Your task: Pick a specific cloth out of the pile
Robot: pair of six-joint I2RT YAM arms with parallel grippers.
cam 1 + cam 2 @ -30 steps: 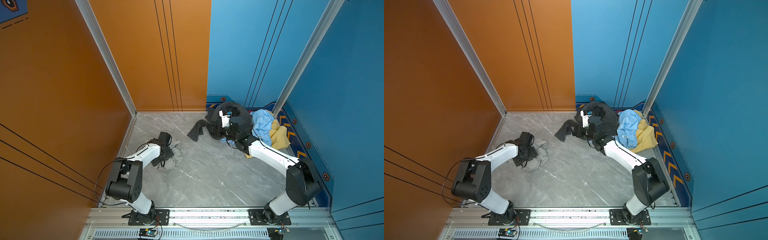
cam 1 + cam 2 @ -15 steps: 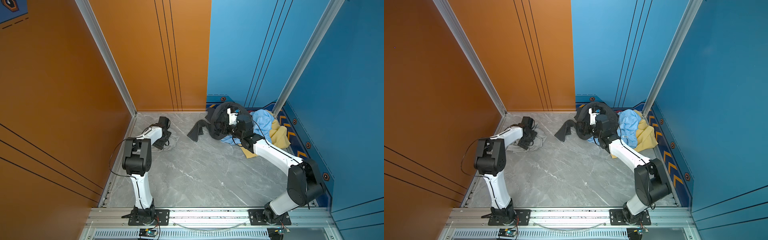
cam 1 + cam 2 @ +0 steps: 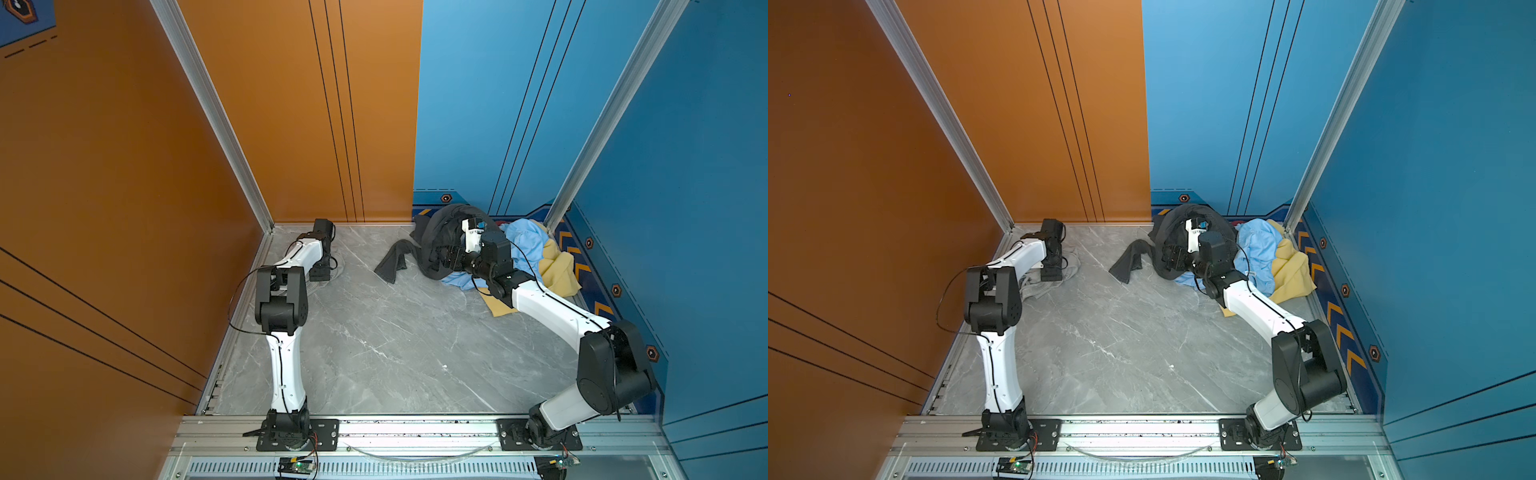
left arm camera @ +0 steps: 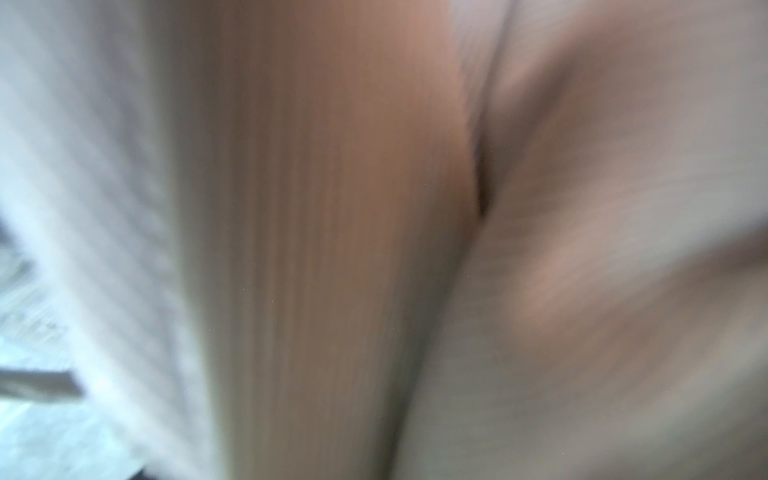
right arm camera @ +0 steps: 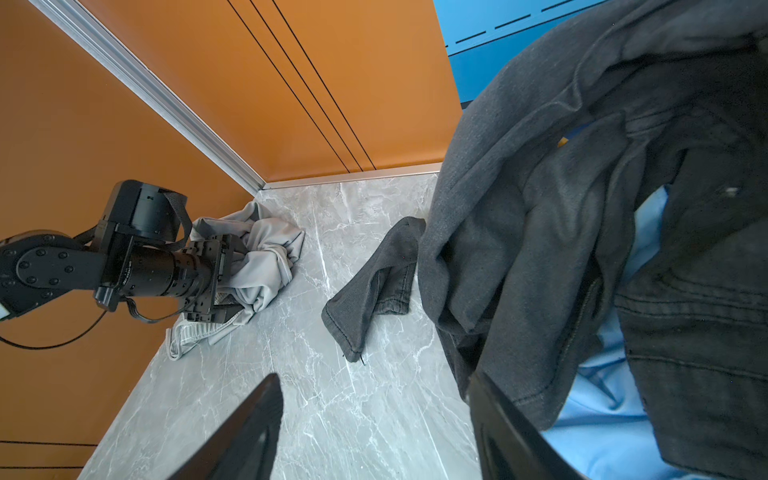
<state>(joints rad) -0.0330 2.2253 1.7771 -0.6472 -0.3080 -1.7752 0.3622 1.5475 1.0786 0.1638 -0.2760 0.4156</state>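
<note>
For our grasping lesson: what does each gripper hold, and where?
Right gripper: nothing; fingers stand apart beside the dark garment. Left gripper: buried in the grey cloth; jaws open, holding nothing.

- We see the left gripper (image 3: 1052, 272) set low on the cloth (image 3: 1036, 289), a light grey heap bunched in the corner by the orange wall (image 3: 1017, 124).
- We find the pile (image 3: 1246, 253) well apart from it, against the blue wall (image 3: 1204, 124): dark charcoal garment (image 3: 1165, 226), light blue shirt (image 3: 1258, 245), pale yellow piece (image 3: 1291, 274).
- We see the right gripper (image 3: 1168, 259) in the air beside the charcoal folds, where we can make out its open jaws.
</note>
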